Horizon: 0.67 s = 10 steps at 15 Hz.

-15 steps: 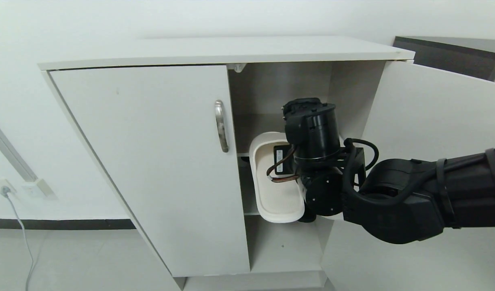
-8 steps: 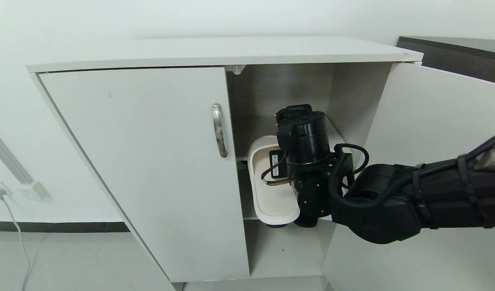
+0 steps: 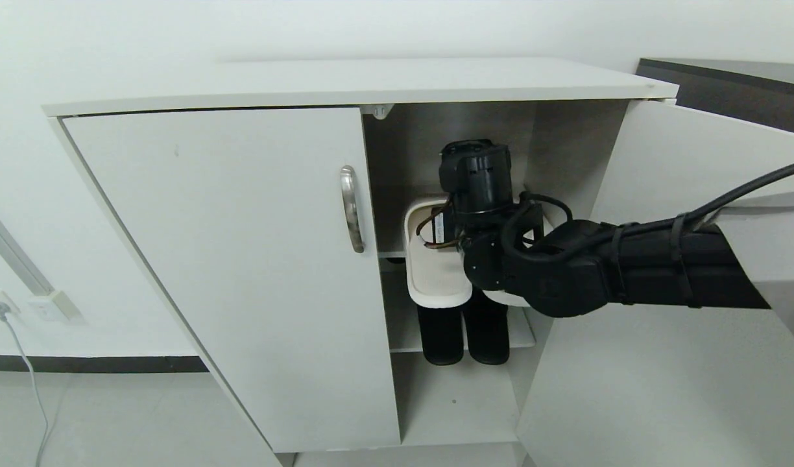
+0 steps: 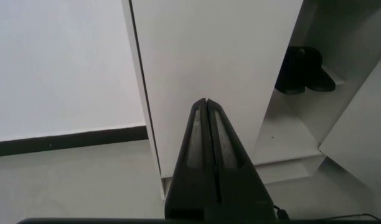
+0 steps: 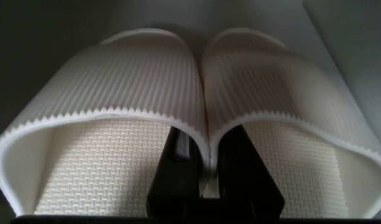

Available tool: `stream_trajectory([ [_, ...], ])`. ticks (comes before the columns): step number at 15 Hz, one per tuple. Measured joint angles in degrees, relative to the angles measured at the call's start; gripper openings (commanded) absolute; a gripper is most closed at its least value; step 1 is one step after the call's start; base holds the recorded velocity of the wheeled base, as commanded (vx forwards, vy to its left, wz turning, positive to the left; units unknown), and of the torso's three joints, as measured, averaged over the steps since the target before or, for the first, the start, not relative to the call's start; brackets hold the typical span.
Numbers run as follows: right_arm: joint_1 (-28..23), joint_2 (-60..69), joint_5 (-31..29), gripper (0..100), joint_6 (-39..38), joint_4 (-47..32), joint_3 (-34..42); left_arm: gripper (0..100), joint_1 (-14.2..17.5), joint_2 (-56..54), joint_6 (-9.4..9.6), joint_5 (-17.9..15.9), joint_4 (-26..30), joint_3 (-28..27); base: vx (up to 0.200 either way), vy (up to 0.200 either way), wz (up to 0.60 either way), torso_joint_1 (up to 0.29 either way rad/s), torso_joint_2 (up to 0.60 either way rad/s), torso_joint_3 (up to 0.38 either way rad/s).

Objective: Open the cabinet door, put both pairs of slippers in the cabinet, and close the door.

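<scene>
Reaching through the open half of the cabinet (image 3: 371,81), the right arm carries the pair of white slippers (image 3: 436,279) at the level of the upper shelf. Their near ends stick out past the shelf's front edge. Whether the soles rest on that shelf cannot be told. The arm's wrist stands in front of the pair in the head view, covering most of the slipper on the robot's right and the gripper itself.

The right wrist view shows the right gripper (image 5: 209,177) with one finger inside each slipper. Its jaws are pressed together on the two inner strap walls, which touch, so the white slippers (image 5: 116,93) hang side by side from it.

On the shelf just below stand the black slippers (image 3: 465,334), side by side, with their ends overhanging that shelf (image 3: 523,337). The left wrist view also catches them (image 4: 305,70) from lower down.

The left door (image 3: 228,259) with its metal handle (image 3: 350,207) is closed and hides what lies behind it. The right door (image 3: 663,363) is swung wide, just beside the arm.

The left gripper (image 4: 206,106) hangs in front of the closed door, apart from it, with its jaws fully together and nothing between them.

Farther left, a plug sits in a wall socket (image 3: 1,308) and its cable (image 3: 37,383) drops toward the floor. A black baseboard (image 3: 92,360) runs along the wall. A dark grey surface (image 3: 728,84) shows behind the cabinet's right corner, cut off by the frame.
</scene>
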<state>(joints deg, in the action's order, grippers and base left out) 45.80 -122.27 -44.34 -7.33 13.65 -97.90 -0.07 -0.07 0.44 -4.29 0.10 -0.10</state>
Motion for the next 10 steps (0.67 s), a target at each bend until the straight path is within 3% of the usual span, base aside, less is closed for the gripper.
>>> stream_trajectory([
  [7, -4.4, -5.3, 3.2, 0, -0.4, -7.8, -14.5, 0, 0.0, 0.0, -0.09, 0.0, 0.0, 0.0, 0.0, 0.0, 0.0, 0.0, 0.0, 0.0],
  [10, -5.1, -6.6, 4.0, 0, -0.5, -9.1, -16.4, 0, 0.0, 0.0, -0.09, 0.0, 0.0, 0.0, 0.0, 0.0, 0.0, 0.0, 0.0, 0.0],
])
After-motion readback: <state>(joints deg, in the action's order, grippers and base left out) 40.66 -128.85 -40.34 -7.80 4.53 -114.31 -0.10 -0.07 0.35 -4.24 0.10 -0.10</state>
